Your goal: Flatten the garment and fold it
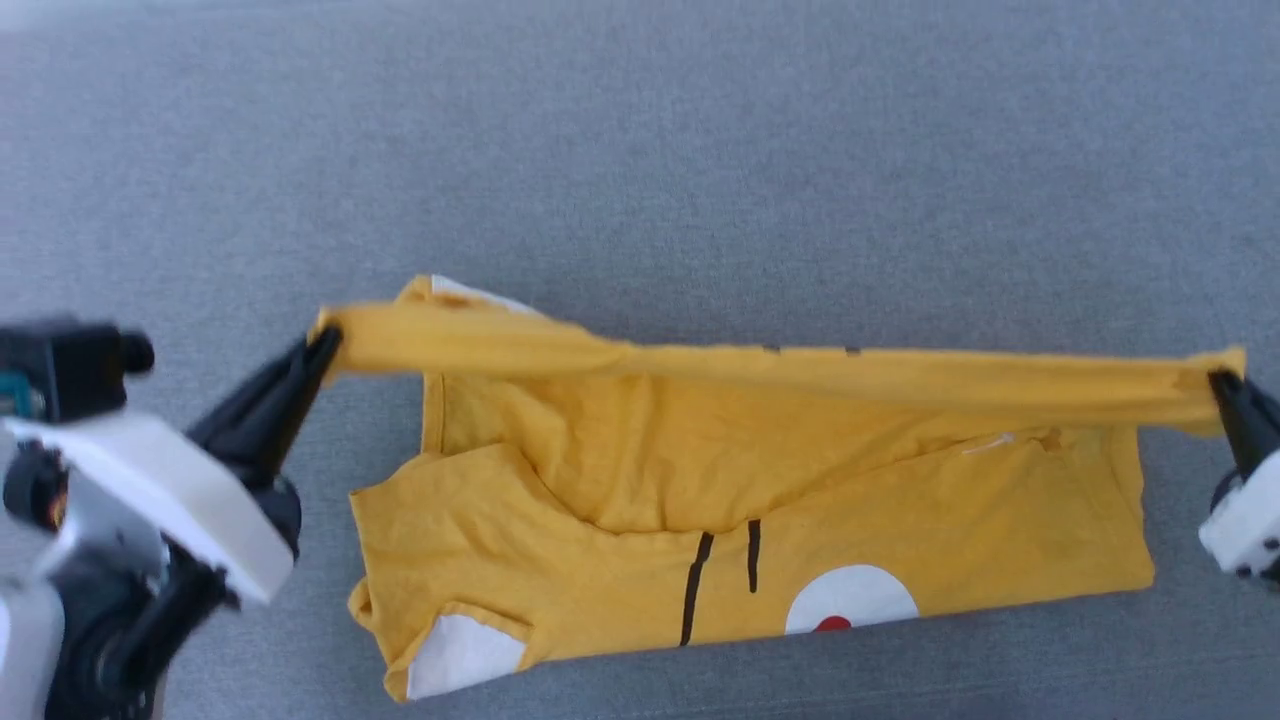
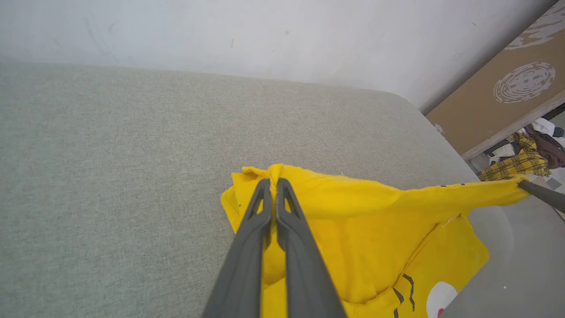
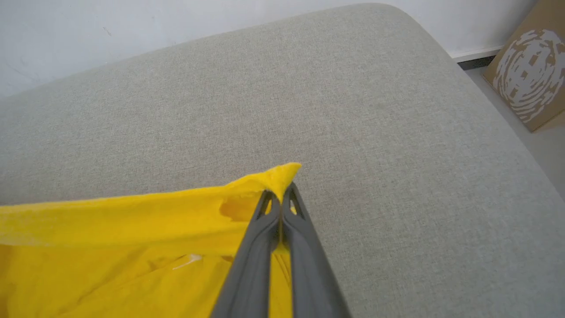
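My left claw (image 1: 322, 348) is clamped shut on one end of the shirt's (image 1: 800, 500) far edge, and the cloth pokes just past my fingertips. Between my claws that edge is lifted and drawn into a taut band. The rest of the shirt lies rumpled on the grey cushion (image 1: 640, 150) in front of me, with its white patches and black lines facing up. My right claw (image 1: 1225, 385) pinches the other end, closed tight.

I judge I'm mid-fold. The held edge wants carrying toward me and laying over the near hem, both claws level and moving together so the band neither sags nor twists.

I see no obstacle in that path. A cardboard box (image 2: 499, 101) and a heap of clothes (image 2: 525, 154) sit off to my right, beyond the cushion and well apart from the shirt.
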### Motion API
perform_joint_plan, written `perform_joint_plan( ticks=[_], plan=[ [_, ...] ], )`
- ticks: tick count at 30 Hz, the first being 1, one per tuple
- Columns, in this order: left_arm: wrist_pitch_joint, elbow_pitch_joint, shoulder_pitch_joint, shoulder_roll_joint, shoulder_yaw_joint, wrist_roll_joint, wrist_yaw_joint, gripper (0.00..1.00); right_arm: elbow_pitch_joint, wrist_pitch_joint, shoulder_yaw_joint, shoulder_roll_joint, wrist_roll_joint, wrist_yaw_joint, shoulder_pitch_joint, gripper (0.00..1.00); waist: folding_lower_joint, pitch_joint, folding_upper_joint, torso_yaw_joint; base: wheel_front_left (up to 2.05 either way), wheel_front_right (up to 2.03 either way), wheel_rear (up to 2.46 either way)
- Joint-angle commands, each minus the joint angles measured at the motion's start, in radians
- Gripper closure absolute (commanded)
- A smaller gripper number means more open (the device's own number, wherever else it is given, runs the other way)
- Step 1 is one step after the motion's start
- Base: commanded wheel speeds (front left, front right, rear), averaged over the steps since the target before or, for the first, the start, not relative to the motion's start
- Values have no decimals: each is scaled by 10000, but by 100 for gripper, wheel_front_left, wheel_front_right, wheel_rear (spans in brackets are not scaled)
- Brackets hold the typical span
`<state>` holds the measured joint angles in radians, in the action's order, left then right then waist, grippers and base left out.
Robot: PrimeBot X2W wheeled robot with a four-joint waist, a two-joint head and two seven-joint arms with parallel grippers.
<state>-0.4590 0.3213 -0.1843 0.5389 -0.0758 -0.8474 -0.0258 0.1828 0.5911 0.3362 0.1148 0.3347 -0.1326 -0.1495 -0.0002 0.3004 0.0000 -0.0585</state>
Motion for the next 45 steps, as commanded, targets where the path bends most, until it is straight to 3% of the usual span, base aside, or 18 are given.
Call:
perform_joint_plan(
  ticks=[1, 8, 16, 34, 35, 36, 37, 45],
  plan=[
    [-24, 149, 405, 33, 93, -121, 115, 100, 105, 75, 83, -62, 74, 19, 238, 100, 2, -324, 0, 90, 0, 0, 0],
    [-214, 471, 2395, -87, 174, -660, 342, 100, 257, 639, 367, -263, 259, 19, 1338, 100, 2, -733, 0, 214, 0, 0, 0],
    [-323, 107, 3426, -292, -281, -561, 537, 100, 16, 1148, 269, -415, 175, 19, 2134, 100, 2, -936, 0, 385, 0, 0, 0],
    [-500, -3158, 1591, -1093, -1508, -200, 294, 100, -2399, 752, -408, -503, -573, 19, 1080, 100, 2, -385, 0, 436, 0, 0, 0],
    [-463, -3329, 1486, -1156, -1495, -197, 343, 96, -2540, 713, -423, -507, -596, 19, 990, 90, 2, -360, 0, 434, 0, 0, 0],
    [-456, -3491, 1401, -1227, -1483, -225, 400, 29, -2670, 659, -425, -510, -614, 19, 904, 56, 2, -338, 0, 427, 0, 0, 0],
    [-480, -3620, 1325, -1278, -1500, -256, 411, 0, -2781, 591, -417, -513, -636, 19, 829, 1, 2, -320, 0, 422, 0, 0, 0],
    [-114, -3415, 1289, -1403, -1307, -455, 269, 0, -2462, 862, -260, -474, -291, 19, 730, 0, 2, -409, 0, 431, 0, 0, 0]
  ],
)
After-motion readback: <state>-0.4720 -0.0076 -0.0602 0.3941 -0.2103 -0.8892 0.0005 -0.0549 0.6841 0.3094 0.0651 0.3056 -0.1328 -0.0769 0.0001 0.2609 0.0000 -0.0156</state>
